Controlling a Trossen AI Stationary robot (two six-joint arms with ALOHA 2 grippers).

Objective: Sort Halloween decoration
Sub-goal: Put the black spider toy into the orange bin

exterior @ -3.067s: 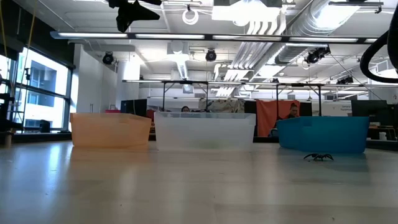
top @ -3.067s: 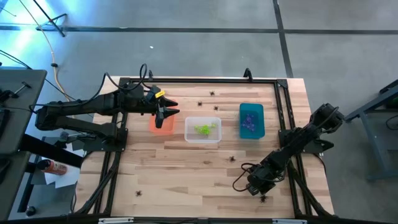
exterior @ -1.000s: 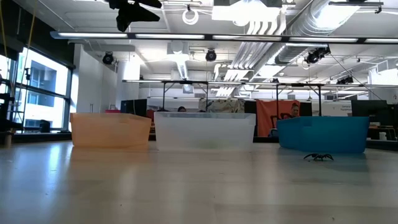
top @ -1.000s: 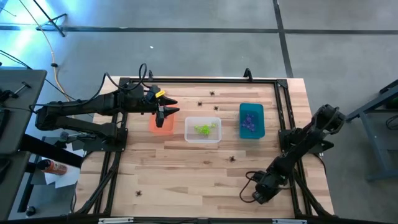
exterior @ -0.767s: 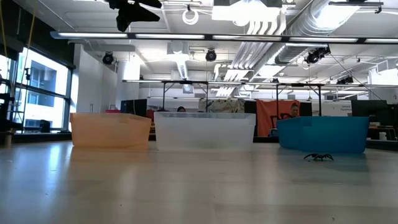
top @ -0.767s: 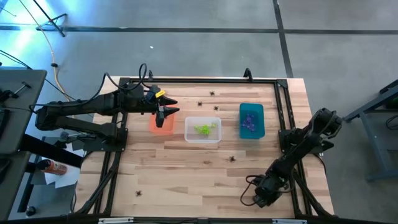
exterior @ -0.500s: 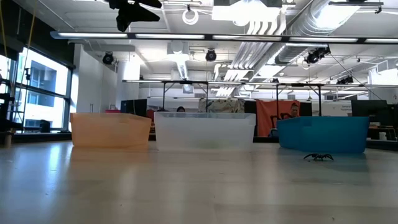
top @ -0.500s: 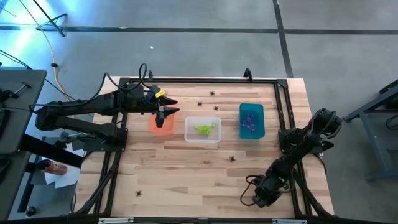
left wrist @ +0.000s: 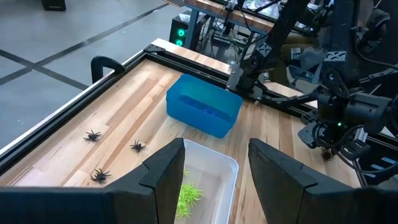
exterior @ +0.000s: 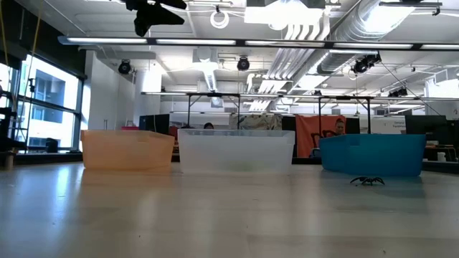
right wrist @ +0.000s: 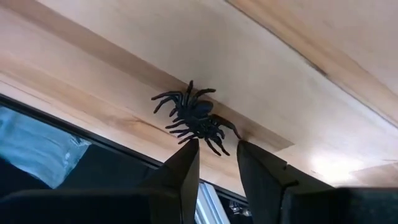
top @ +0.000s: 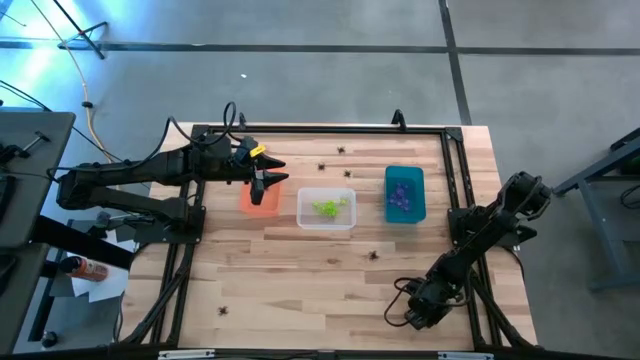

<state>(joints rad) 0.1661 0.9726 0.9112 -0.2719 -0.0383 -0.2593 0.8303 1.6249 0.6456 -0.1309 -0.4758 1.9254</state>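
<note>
My right gripper [right wrist: 217, 149] is low over the table's near right corner [top: 410, 318]. Its fingers are narrowly apart, and a black spider trinket [right wrist: 198, 120] lies on the wood by the table's edge just ahead of the fingertips, its hind legs reaching into the gap. My left gripper [left wrist: 214, 155] hangs open above the orange bin [top: 260, 198]. Lime green trinkets [top: 328, 207] lie in the clear bin [top: 326, 222] and purple ones [top: 402, 195] in the teal bin [top: 404, 214]. Several more black spiders lie loose on the table [top: 375, 255]. My right gripper comes at the black spider from above, slanting toward the table's near edge. The spider's hind legs [right wrist: 216, 144] lie between the two fingertips while its body rests on the wood. I cannot tell whether the fingers touch the legs.
Black spiders lie beyond the bins [top: 342, 150], [top: 322, 166], [top: 347, 173], and one lies near the near left corner [top: 222, 311]. A dark metal frame [top: 460, 180] runs round the table. In the low view one spider [exterior: 367, 180] sits in front of the teal bin.
In the last second my right gripper has stayed almost still at the near right corner, after shifting toward the table's near edge before that. My left gripper has kept still above the orange bin.
</note>
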